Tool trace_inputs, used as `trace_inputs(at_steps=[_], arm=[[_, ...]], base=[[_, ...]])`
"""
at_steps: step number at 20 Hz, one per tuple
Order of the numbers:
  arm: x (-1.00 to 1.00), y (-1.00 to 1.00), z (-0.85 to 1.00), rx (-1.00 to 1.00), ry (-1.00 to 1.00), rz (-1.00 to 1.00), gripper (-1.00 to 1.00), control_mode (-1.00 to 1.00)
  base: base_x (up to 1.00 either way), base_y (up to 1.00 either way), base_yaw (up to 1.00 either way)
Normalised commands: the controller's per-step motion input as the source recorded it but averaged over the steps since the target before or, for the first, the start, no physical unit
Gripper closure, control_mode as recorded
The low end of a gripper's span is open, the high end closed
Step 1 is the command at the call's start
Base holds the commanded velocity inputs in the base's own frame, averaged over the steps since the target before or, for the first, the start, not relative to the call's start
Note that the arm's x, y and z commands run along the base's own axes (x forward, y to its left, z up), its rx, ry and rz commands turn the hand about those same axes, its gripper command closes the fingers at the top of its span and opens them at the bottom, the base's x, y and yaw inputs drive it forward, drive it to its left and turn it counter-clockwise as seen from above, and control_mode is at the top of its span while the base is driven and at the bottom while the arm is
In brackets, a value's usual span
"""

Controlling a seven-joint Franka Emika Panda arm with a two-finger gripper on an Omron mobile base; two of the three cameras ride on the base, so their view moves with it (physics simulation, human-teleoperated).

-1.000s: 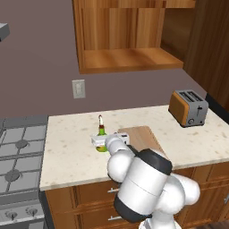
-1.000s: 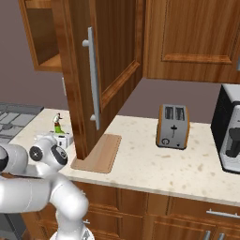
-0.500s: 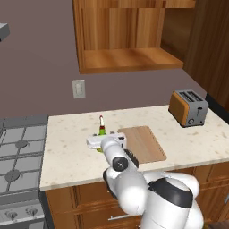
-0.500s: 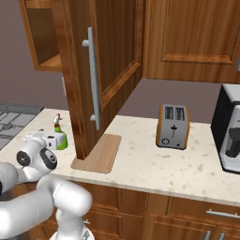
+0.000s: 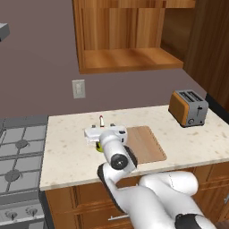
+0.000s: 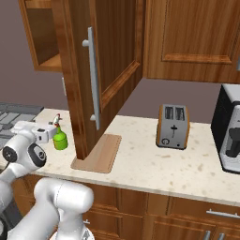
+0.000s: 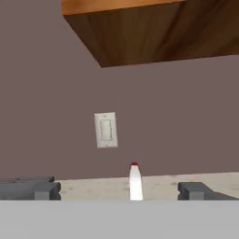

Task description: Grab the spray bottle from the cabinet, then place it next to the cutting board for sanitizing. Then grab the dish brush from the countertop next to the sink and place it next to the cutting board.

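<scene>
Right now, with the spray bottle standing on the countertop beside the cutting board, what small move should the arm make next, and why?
Probably lift the end effector straight up. Its fingers are open, with the spray bottle nozzle between them. The bottle stands upright next to the cutting board, so placing looks done, and a sideways move might knock it over.

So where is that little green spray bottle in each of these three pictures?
Left base view: the spray bottle stands on the countertop left of the cutting board, mostly hidden behind the gripper; its nozzle pokes up.
Right base view: far left, just beyond the open cabinet door.
Hand view: its white-and-red nozzle rises at bottom centre.
Shared landmark: the wall outlet plate, partly hidden in the right base view.
</scene>
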Motion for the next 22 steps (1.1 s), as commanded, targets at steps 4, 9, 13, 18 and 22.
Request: trace_inputs(at_steps=[4, 9, 13, 18, 22], arm=[[-0.19, -0.08, 1.0, 0.0, 0.0, -0.01, -1.0, -1.0], [-0.29, -0.23, 1.0, 0.0, 0.16, 0.0, -1.0, -1.0], [-0.51, -0.44, 0.99, 0.0, 0.27, 0.0, -1.0, -1.0], [-0.34, -0.44, 0.5, 0.0, 0.33, 0.0, -1.0, -1.0], [-0.12, -0.61, 0.0, 0.0, 0.17, 0.0, -1.0, -1.0]], base=[[0.0, 0.0, 0.0], [0.0, 0.0, 0.0], [0.0, 0.0, 0.0], [0.0, 0.0, 0.0], [0.0, 0.0, 0.0]])
